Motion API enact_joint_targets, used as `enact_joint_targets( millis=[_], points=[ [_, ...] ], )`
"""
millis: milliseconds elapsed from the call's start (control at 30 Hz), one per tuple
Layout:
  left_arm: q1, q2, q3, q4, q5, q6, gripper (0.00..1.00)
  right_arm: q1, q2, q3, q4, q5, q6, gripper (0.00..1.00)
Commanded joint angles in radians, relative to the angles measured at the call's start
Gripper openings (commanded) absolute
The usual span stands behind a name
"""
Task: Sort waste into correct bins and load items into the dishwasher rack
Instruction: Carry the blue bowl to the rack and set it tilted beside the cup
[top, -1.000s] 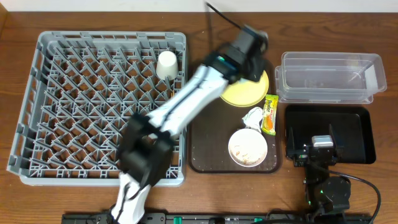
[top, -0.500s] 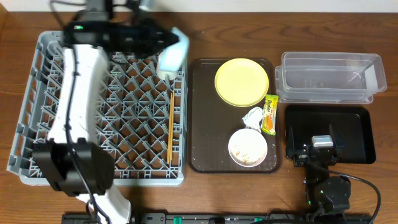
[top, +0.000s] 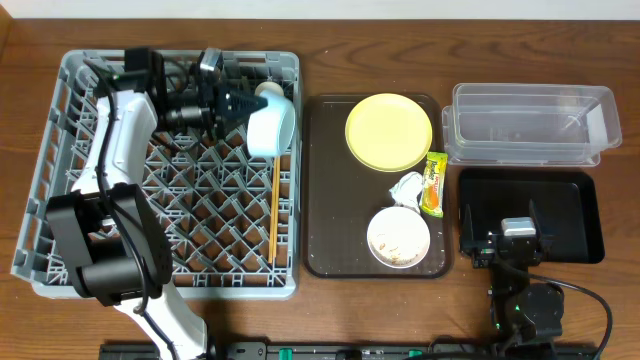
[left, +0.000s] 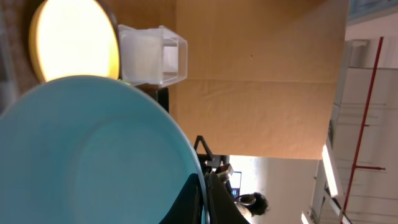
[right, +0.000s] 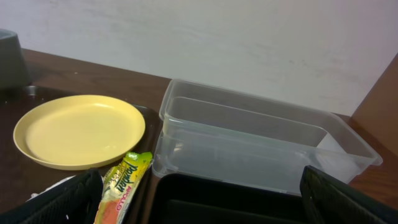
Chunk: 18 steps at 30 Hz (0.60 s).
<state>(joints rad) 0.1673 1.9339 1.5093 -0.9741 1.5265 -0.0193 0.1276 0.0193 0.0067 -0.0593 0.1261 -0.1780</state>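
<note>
Light blue bowl (top: 270, 125) hangs tilted on edge above the dishwasher rack (top: 170, 288), at its far right corner just beside the white cup (top: 266, 90), with the left fingers (top: 232, 102) clamped on its rim. Right fingers (right: 68, 196) rest wide apart at the black tray (top: 590, 215).

This looks like a robot lab: a robot arm (top: 112, 140) at a wooden table (top: 330, 40), with a person (left: 252, 202) by a screen (left: 235, 179) far behind.

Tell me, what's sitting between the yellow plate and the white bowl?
A crumpled white napkin lies there, with the snack wrapper right beside it; the overhead view shows it.
</note>
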Motion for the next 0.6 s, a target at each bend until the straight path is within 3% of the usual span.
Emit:
enact_joint_targets(
  millis=[0,567],
  points=[
    [0.005,0.008,-0.05,0.012,0.046,0.091,0.06,-0.005,0.001,-0.001,-0.004,-0.003,-0.01,0.99],
    [0.058,0.008,-0.107,0.101,0.021,0.086,0.06,-0.005,0.001,-0.001,-0.004,-0.003,-0.01,0.99]
  ],
)
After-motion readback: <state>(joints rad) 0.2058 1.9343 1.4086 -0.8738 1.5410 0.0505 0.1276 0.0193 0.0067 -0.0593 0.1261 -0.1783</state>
